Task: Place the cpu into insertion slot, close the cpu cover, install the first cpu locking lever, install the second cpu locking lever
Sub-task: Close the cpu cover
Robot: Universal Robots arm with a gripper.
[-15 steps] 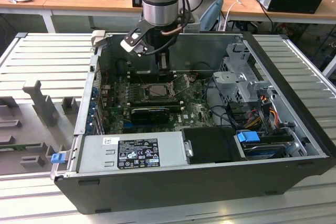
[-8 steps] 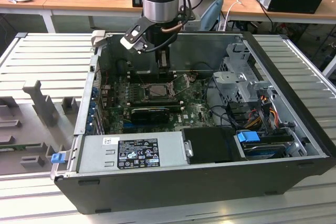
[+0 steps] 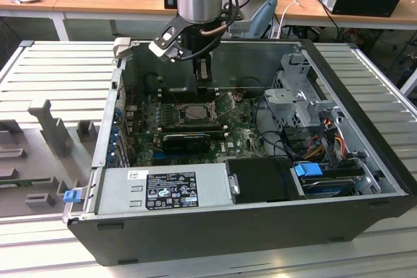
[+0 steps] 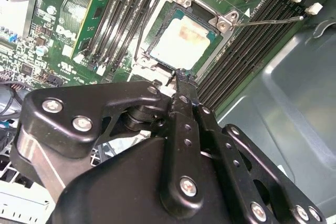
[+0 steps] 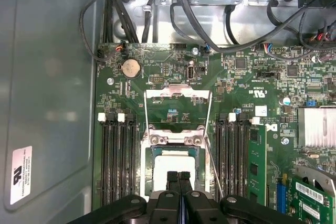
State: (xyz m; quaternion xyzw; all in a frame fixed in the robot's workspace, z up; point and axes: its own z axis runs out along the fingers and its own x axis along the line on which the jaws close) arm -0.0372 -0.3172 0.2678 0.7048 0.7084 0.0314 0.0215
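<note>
Evidently the cpu (image 5: 173,158) sat in the insertion slot (image 4: 159,29), its pale face stained near the centre in the second wrist view. The cpu cover (image 5: 177,94) stood swung open from its hinge, green board showing through its window. One thin locking lever (image 4: 268,21) angled out over the memory slots (image 4: 247,43). The gripper (image 5: 178,176) hung above the socket, jaws pressed together with nothing seen between them, inside the computer case (image 3: 365,180).

Print on the power supply label (image 3: 171,191) is illegible.
</note>
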